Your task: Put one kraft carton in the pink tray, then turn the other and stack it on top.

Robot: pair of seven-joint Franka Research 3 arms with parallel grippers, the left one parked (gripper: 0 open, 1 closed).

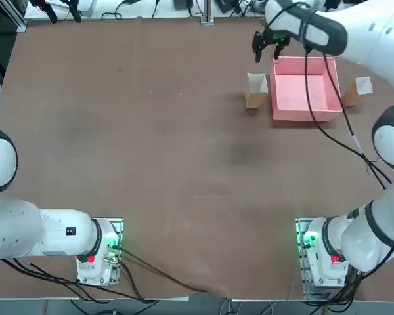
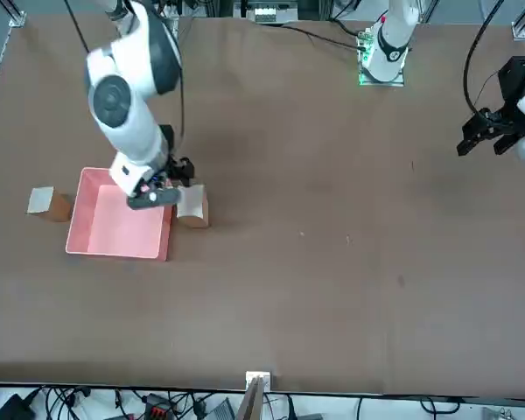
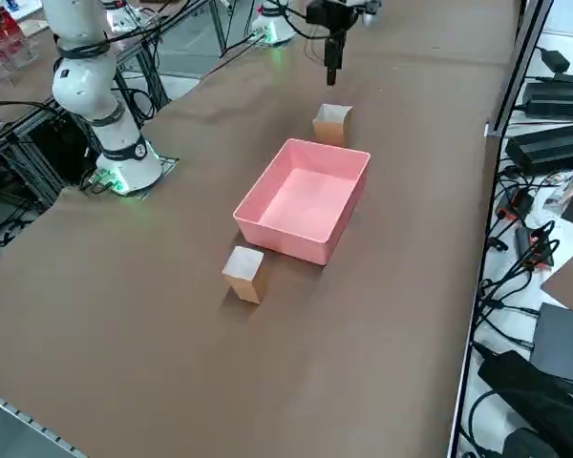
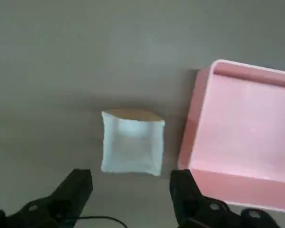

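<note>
The pink tray (image 1: 292, 92) (image 2: 114, 229) (image 3: 306, 205) (image 4: 247, 133) lies at the far right of the table with nothing in it. One kraft carton (image 1: 256, 90) (image 2: 193, 206) (image 3: 331, 122) (image 4: 132, 142) stands upright beside the tray's left wall, its top open. The other kraft carton (image 1: 354, 92) (image 2: 49, 204) (image 3: 244, 273) stands on the tray's opposite side. My right gripper (image 1: 268, 47) (image 2: 166, 188) (image 3: 332, 65) (image 4: 130, 190) hangs open in the air above the first carton, near the tray's far left corner. Nothing is between its fingers (image 4: 78, 187).
The brown table (image 1: 151, 144) stretches wide to the left of the tray. A black cable (image 1: 315, 105) from my right arm hangs over the tray. Boxes and cables (image 3: 554, 143) lie past the table's right edge.
</note>
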